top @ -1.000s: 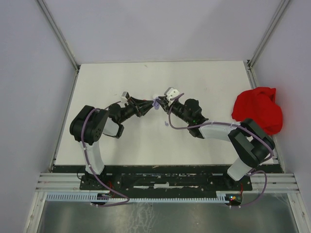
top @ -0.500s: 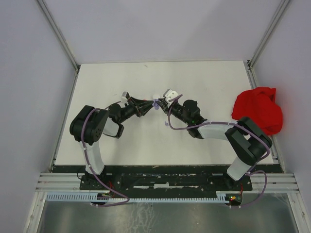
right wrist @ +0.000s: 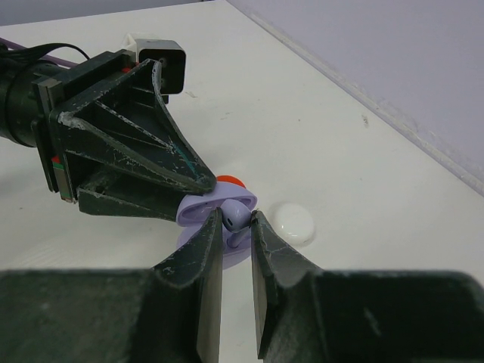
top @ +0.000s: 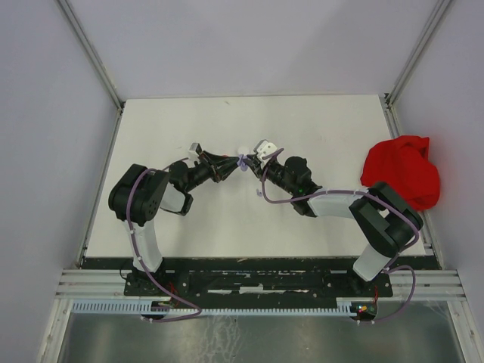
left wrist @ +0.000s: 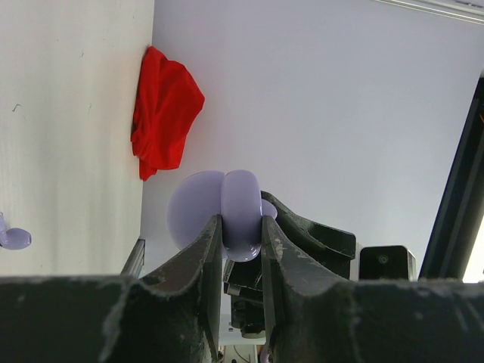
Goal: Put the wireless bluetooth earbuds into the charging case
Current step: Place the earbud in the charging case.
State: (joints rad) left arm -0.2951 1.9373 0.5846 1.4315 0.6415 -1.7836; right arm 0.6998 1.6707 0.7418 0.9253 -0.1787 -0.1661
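My left gripper [left wrist: 242,219] is shut on the rim of an open purple charging case [left wrist: 240,204], held above the table mid-field. My right gripper [right wrist: 237,219] is shut on a purple earbud [right wrist: 236,217], whose stem points down into the open case [right wrist: 200,206]. In the top view the two grippers, left [top: 233,163] and right [top: 252,164], meet tip to tip at the case [top: 242,161]. A second purple earbud [left wrist: 11,238] lies loose on the table; it also shows in the top view [top: 259,194].
A white round disc [right wrist: 295,223] lies on the table just beyond the case, and a red disc [right wrist: 229,181] peeks out behind it. A crumpled red cloth [top: 401,172] lies at the table's right edge, also seen in the left wrist view [left wrist: 162,110].
My right gripper has edged down with the purple earbud, at the case held by the left gripper. The left arm has barely moved.
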